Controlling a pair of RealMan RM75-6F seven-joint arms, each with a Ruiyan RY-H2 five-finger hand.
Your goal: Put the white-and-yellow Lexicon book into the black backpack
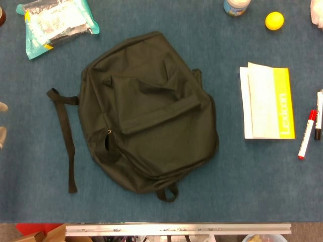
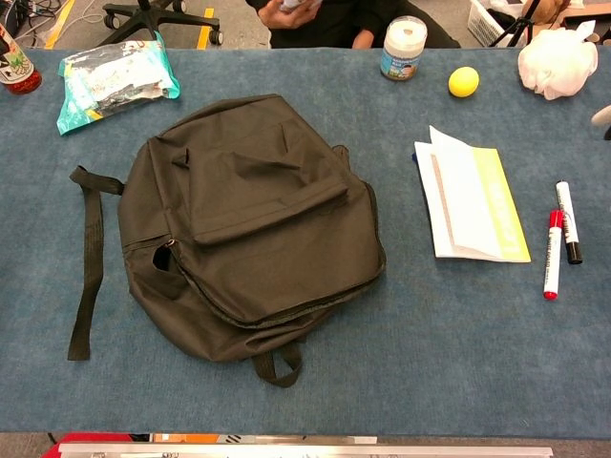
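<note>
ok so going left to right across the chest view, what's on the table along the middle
backpack strap → black backpack → white-and-yellow book → red marker → black marker

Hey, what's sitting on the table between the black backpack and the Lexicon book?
Nothing. Both views show only bare blue table between the black backpack and the Lexicon book. The markers lie on the book's far side.
</note>
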